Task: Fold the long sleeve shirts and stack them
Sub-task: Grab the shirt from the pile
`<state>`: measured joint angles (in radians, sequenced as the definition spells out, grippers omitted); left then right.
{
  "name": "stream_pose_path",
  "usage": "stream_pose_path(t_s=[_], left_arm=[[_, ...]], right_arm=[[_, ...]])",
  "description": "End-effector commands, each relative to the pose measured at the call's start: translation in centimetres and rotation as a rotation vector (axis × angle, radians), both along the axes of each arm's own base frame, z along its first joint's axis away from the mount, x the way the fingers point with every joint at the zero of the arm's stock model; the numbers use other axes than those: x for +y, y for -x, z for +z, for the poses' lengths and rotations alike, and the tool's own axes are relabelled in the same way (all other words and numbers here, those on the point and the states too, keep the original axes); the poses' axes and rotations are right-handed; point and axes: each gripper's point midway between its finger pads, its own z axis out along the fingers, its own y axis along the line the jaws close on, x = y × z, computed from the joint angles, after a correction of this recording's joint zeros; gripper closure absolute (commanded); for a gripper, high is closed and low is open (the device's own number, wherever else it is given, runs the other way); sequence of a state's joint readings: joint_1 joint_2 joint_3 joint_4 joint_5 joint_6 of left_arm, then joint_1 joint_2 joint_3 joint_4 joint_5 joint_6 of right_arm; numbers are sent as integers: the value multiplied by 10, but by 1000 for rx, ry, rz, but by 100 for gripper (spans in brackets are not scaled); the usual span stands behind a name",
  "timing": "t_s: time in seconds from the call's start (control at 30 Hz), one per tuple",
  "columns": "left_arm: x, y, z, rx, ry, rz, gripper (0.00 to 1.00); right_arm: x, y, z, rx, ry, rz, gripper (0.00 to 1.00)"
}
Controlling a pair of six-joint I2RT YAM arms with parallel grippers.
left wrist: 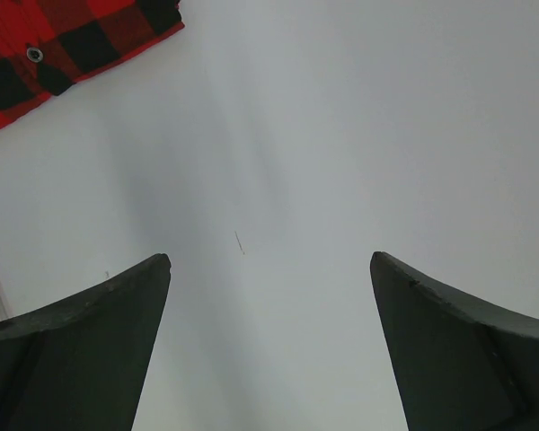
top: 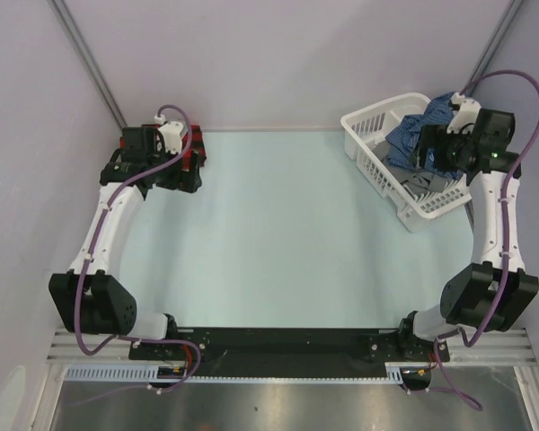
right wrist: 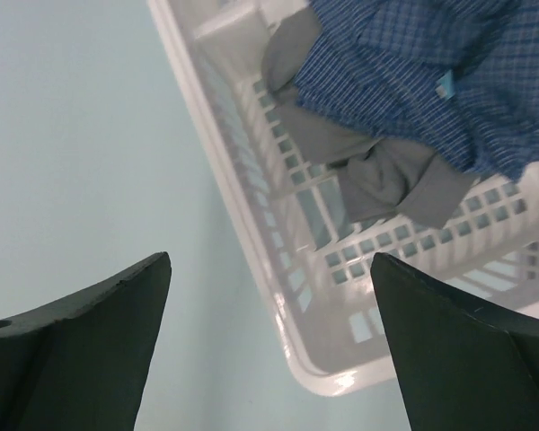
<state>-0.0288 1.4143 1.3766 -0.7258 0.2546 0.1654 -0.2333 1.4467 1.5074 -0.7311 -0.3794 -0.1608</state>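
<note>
The red-and-black plaid shirt [top: 197, 162] lies folded at the table's far left, mostly hidden under my left arm. In the left wrist view only its corner [left wrist: 63, 45] shows at the top left. My left gripper [top: 174, 172] hovers beside it, open and empty [left wrist: 269, 260]. The dark blue check shirt [top: 404, 135] lies crumpled in a white basket [top: 368, 118] at the far right. My right gripper [top: 431, 154] is over the basket, open and empty [right wrist: 269, 260]. The blue shirt [right wrist: 413, 81] is ahead of its fingertips, not touched.
A grey cloth [right wrist: 377, 171] lies under the blue shirt in the slotted basket [right wrist: 251, 162]. The basket's near corner [right wrist: 341, 377] sits lower than my right fingers. Grey walls close in the table at the back and both sides.
</note>
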Motion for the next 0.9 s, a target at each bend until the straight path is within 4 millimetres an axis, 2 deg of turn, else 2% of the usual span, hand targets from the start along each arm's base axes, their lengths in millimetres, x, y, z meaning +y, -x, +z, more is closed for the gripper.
stream_pose_path(t_s=[0.0,0.1,0.13,0.17,0.2,0.23,0.3,0.33,0.37,0.4,0.43,0.47,0.5,0.53,0.57,0.6,0.63,0.7,0.77,0.8,0.83,0.87], left_arm=[[7,-13,55,-178,-20,48,1],[3,-20,80,-272,-6,29,0],[1,-21,85,-297,-8,13,1],[-1,-21,90,-318,-2,-5,1],[-2,-25,98,-353,1,-10,1],[-3,-27,101,-368,-3,-16,1],[-7,-31,101,-379,0,-51,1],[-9,-32,99,-378,-5,-68,1],[-9,-34,97,-378,-11,-75,1],[-11,-34,95,-373,-13,-88,1],[-9,-35,96,-381,-27,-89,1],[-7,-37,96,-385,-36,-81,1],[-4,-38,93,-378,-51,-68,0],[3,-40,88,-371,-88,-49,1],[6,-40,84,-363,-107,-37,0],[10,-40,81,-359,-125,-24,0],[16,-39,76,-352,-162,-11,1],[22,-37,73,-351,-198,-3,1],[27,-37,70,-345,-226,10,0],[30,-38,70,-346,-239,22,1],[35,-41,68,-344,-252,45,0],[36,-43,66,-337,-258,52,1]], right_arm=[[-40,-31,48,-150,11,-122,0],[-78,-57,60,-229,36,-240,0],[-85,-64,62,-247,41,-261,0],[-91,-72,73,-279,50,-280,0],[-99,-87,64,-277,49,-298,0],[-104,-96,64,-284,51,-312,0],[-115,-116,74,-330,57,-347,0],[-122,-131,57,-310,63,-374,1],[-123,-140,52,-314,71,-378,0],[-124,-151,58,-346,94,-376,0],[-124,-167,32,-304,141,-368,0],[-126,-175,25,-300,158,-368,0],[-129,-186,26,-322,172,-363,0],[-133,-198,3,-299,179,-368,0],[-137,-207,-7,-298,180,-374,0],[-139,-217,-4,-325,181,-373,0],[-139,-228,-33,-288,179,-364,0],[-143,-239,-40,-289,220,-371,0],[-139,-249,-64,-259,241,-344,0],[-138,-251,-68,-253,250,-345,3],[-138,-253,-63,-264,255,-343,17],[-138,-253,-58,-272,255,-342,27]])
